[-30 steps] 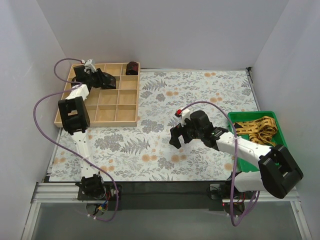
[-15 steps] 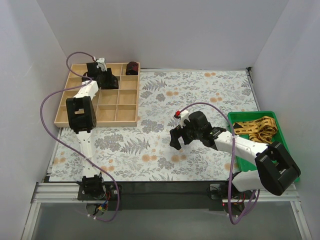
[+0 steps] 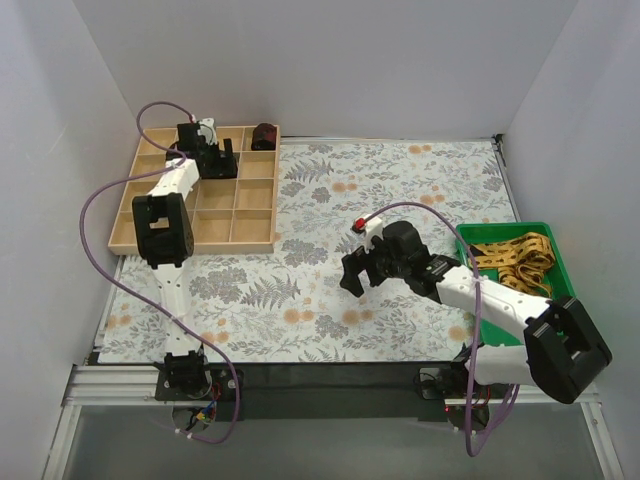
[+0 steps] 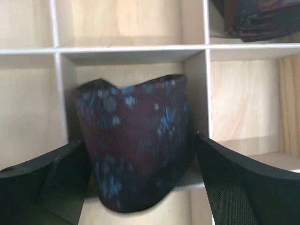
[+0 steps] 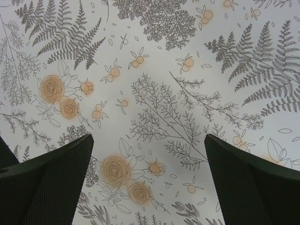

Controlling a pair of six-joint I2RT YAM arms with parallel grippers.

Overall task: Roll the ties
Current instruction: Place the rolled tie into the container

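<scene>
A rolled dark maroon tie (image 4: 136,145) with blue flecks stands in a compartment of the wooden tray (image 4: 131,48). My left gripper (image 4: 140,157) is open around it, with the roll right up against the right finger (image 4: 234,183). From above, this left gripper (image 3: 215,160) hangs over the tray's (image 3: 195,228) back rows. A second rolled tie (image 3: 264,135) (image 4: 253,18) sits in the back right compartment. The yellow patterned tie (image 3: 515,255) lies heaped in the green bin (image 3: 560,262). My right gripper (image 3: 350,275) (image 5: 149,140) hovers open over the floral cloth, holding nothing.
The floral cloth (image 3: 400,180) covers the table between the tray at the back left and the bin at the right. Purple cables (image 3: 100,200) loop beside the left arm. White walls close in the back and sides.
The left gripper has shifted a little to the right over the tray and opened, letting go of the rolled tie in its compartment. The right arm has barely moved.
</scene>
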